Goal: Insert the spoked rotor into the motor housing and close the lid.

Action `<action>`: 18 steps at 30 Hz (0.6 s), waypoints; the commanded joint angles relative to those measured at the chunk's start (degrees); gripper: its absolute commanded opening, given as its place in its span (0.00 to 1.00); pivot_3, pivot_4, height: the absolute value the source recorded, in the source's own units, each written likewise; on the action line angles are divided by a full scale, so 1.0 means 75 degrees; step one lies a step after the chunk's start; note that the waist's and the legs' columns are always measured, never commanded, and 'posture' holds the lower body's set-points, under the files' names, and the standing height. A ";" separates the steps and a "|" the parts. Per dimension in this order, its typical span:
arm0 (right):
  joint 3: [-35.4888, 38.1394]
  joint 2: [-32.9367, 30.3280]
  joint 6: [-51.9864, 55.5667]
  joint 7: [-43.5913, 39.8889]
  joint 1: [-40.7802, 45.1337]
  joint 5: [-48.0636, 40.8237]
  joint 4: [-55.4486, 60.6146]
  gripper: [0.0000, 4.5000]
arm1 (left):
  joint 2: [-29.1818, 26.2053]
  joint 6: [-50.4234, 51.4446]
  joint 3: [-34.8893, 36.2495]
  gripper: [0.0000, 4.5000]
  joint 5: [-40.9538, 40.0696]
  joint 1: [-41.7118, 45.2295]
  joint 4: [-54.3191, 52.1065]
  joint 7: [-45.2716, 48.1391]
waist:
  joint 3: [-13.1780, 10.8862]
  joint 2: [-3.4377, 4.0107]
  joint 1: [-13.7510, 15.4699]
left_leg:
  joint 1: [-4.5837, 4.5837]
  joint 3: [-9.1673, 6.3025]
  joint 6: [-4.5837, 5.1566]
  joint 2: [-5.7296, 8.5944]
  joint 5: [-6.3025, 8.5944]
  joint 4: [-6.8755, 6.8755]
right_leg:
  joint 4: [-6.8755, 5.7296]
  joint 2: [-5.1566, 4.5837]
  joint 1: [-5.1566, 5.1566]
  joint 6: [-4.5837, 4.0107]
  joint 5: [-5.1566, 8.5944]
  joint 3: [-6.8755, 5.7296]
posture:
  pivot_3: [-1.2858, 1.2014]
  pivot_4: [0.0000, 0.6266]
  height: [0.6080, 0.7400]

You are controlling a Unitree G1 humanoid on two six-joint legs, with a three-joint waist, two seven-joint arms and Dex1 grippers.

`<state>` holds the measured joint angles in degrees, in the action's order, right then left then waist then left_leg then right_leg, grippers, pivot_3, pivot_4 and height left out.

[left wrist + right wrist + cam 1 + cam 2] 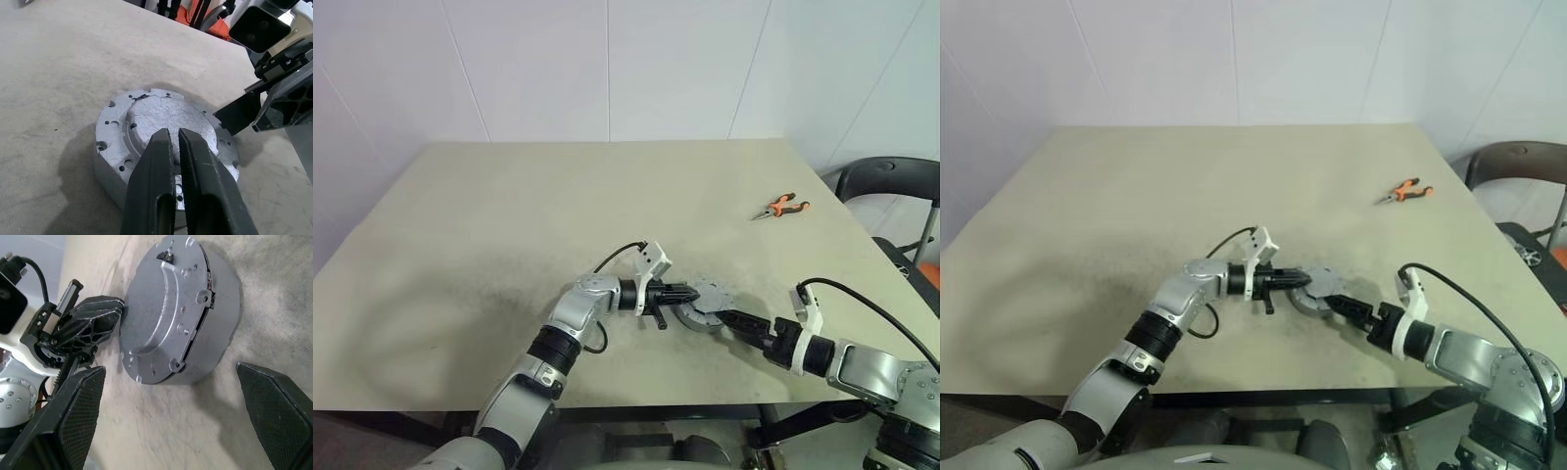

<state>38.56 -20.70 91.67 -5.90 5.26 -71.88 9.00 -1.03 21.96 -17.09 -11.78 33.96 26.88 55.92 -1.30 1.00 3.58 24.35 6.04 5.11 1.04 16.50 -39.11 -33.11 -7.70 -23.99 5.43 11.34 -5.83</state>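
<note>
Assembled motor unit on the worktop (509,225), near its front edge. The lid (166,117), plain grey face up, sits on the housing (210,340); a thin dark seam between the two runs round the side wall in the right wrist view. The rotor cannot be seen.

Left gripper (688,293): fingers (161,186) nearly together, a narrow slit between them, holding nothing. Their tips lie over the lid's raised centre, at the side of the unit facing the left arm; whether they press on it cannot be told.

Right gripper (736,319): fingers (73,416) spread wide, holding nothing. They stand on the opposite side of the unit from the left gripper, one finger to each side of the housing's wall and clear of it in the right wrist view.

Pliers (781,206) with orange handles lie well apart from the unit, toward the worktop's far right. A dark chair (891,181) stands beyond the worktop's right edge, farther from the unit than the pliers.
</note>
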 commanded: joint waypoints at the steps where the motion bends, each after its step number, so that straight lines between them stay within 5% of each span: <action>1: -0.0177 0.0335 -0.0109 0.0263 -0.0061 -0.0210 0.0157 0.99 | -0.0078 0.0184 -0.0185 0.08 0.0120 -0.0102 -0.0062 0.0063 | 0.0001 0.0000 -0.0008 | -0.0001 0.0000 0.0000 0.0000 0.0000 0.0000 | -0.0001 0.0000 0.0000 0.0000 0.0000 0.0000 | 0.52 0.00 1.00; 18: -0.1278 0.1628 -0.1077 0.1802 0.1057 -0.1096 0.0117 0.99 | -0.0232 0.0428 0.0009 0.08 -0.0014 -0.0016 -0.0356 0.0050 | -0.0004 0.0031 -0.0385 | -0.0004 -0.0002 -0.0005 -0.0014 -0.0001 0.0002 | -0.0031 0.0006 -0.0029 0.0003 -0.0004 0.0001 | 0.52 0.00 1.00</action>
<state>30.55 -9.39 84.85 7.52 10.21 -76.01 8.77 -3.23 24.45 -15.78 -12.19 34.09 24.08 56.07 -1.34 1.23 0.69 24.35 6.03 5.07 0.94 16.49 -39.10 -33.36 -7.65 -24.25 5.46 11.31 -5.82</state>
